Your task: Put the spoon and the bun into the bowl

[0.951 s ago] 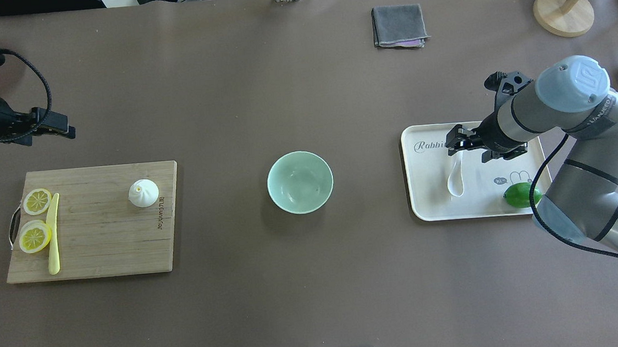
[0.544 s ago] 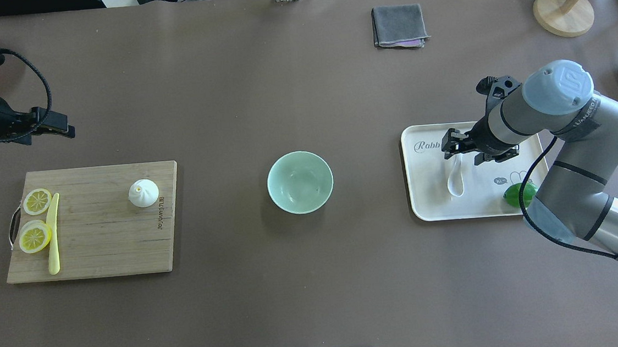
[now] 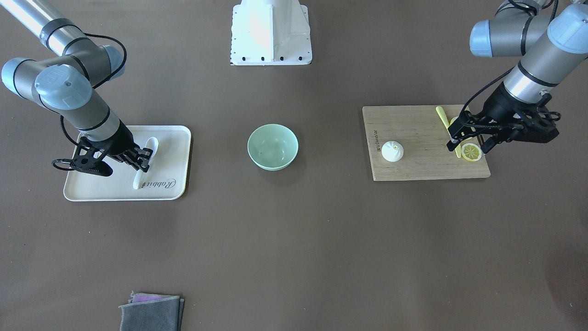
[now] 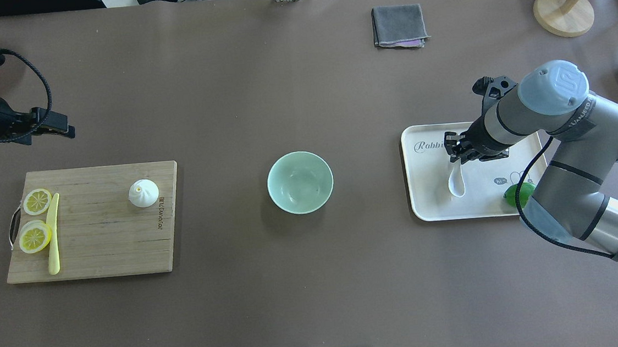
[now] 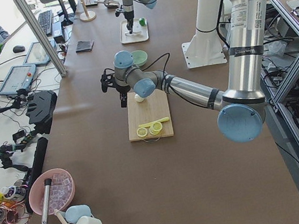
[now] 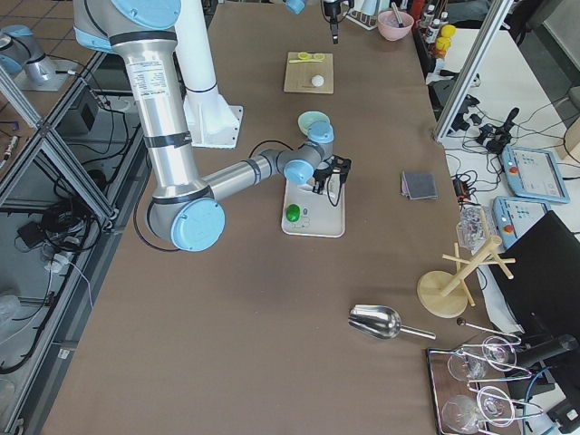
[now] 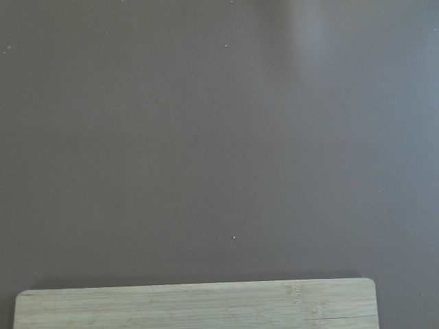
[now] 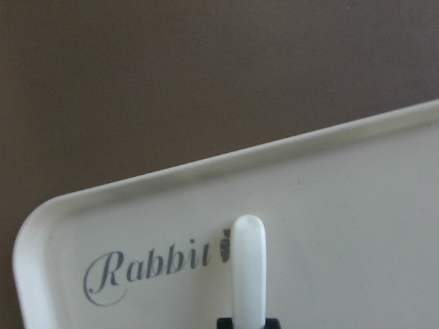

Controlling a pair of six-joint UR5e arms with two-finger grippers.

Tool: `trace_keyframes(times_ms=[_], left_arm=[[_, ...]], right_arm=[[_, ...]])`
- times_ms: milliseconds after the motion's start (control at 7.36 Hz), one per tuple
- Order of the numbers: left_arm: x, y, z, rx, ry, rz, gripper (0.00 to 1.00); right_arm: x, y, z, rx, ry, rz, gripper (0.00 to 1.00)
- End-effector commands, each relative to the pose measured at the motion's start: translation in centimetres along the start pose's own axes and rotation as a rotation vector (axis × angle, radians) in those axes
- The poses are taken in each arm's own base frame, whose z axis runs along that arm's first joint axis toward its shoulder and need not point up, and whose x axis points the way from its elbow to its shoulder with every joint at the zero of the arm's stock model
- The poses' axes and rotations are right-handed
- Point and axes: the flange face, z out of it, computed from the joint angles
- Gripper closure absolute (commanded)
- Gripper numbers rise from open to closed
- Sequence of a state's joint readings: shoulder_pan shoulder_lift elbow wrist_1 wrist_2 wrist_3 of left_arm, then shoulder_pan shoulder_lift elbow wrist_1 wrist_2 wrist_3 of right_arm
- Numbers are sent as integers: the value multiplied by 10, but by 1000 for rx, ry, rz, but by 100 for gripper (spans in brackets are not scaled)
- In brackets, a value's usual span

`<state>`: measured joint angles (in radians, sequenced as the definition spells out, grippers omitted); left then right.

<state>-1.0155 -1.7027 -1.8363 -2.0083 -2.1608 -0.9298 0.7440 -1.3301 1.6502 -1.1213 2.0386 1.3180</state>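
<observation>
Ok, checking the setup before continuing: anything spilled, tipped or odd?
Nothing stands out: the bowl sits upright and empty, the bun upright on the cutting board, the spoon lies on the tray.

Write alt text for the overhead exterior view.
The right gripper is at the handle of a cream-white plastic soup spoon lying on a white tray, right of a round mint-green bowl at the centre of the brown table. On the left, a white pleated steamed-bun toy rests on a wooden cutting board; the left gripper hangs beyond it.
</observation>
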Motion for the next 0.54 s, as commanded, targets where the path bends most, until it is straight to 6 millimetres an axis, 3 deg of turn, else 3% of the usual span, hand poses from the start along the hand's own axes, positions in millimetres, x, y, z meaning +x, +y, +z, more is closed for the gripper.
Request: trace_keyframes(times_ms=[0, 272, 408], left_arm=[[1, 0, -1, 2, 3, 1, 3], [1, 0, -1, 2, 3, 1, 2], [2, 1, 0, 1, 6, 5, 2]], right_arm=[[-37, 3, -26, 12, -61, 18, 100], [-137, 9, -64, 21, -131, 175, 100], [-199, 28, -71, 61, -98, 237, 100]])
